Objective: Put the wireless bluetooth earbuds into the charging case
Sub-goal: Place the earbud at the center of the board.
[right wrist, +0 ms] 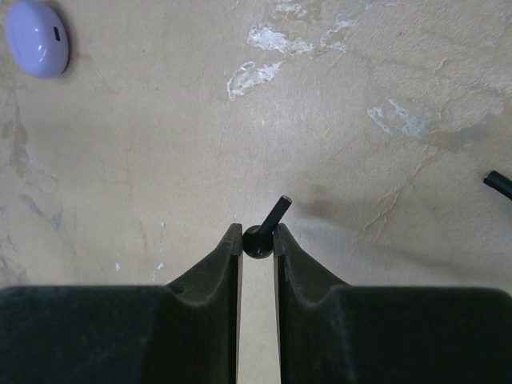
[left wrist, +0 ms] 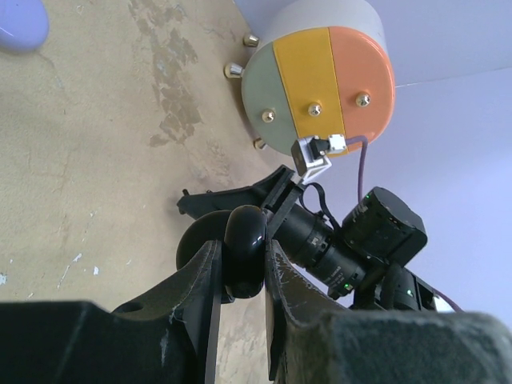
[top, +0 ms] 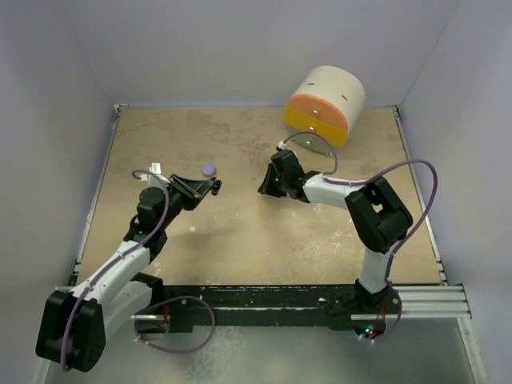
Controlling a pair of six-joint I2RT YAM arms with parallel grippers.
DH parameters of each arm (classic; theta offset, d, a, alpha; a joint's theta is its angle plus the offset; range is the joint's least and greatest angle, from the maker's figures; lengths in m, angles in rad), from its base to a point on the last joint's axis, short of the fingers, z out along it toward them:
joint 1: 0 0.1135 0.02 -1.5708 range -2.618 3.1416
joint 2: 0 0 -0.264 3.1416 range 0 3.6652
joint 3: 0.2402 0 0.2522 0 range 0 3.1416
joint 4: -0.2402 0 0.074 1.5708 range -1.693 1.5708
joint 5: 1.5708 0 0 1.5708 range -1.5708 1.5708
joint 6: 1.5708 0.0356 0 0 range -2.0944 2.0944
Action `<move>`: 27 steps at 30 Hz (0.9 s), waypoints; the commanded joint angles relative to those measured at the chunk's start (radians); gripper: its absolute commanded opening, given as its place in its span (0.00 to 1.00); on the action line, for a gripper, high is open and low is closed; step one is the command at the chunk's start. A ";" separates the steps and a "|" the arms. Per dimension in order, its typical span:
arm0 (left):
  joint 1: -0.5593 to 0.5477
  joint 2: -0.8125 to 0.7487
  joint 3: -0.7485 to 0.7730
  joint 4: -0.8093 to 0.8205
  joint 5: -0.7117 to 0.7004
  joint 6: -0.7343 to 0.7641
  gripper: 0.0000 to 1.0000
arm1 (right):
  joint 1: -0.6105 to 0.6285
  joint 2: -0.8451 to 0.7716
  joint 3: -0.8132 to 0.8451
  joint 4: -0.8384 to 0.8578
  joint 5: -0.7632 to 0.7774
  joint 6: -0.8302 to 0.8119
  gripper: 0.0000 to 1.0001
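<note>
My left gripper [left wrist: 242, 244] is shut on a glossy black charging case [left wrist: 244, 240], held above the table; a dark round flap shows just behind it. Seen from above, that gripper [top: 206, 189] hangs left of centre. My right gripper [right wrist: 257, 234] is shut on a tiny black earbud [right wrist: 259, 242], whose stem juts up and to the right past the fingertips. From overhead, the right gripper [top: 265, 188] faces the left one across a short gap. A pale lilac rounded puck [top: 209, 170] lies on the table beside the left gripper; the puck [right wrist: 38, 48] is far from the right fingers.
A big cylinder [top: 324, 104] with an orange, yellow and grey-green face and brass knobs lies at the back right. Pale walls enclose the tan table [top: 240, 240] on three sides. The right arm's cable [top: 416, 172] loops over the right half.
</note>
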 commanded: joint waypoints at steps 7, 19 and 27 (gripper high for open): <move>0.006 -0.062 -0.007 0.010 0.032 -0.010 0.00 | 0.018 0.089 0.141 0.029 -0.060 0.011 0.28; 0.006 -0.092 0.012 -0.046 0.022 0.006 0.00 | 0.018 0.004 0.171 -0.024 -0.024 -0.064 0.68; 0.006 -0.136 0.050 -0.140 -0.002 0.021 0.00 | 0.017 -0.002 0.120 -0.079 0.097 -0.130 0.70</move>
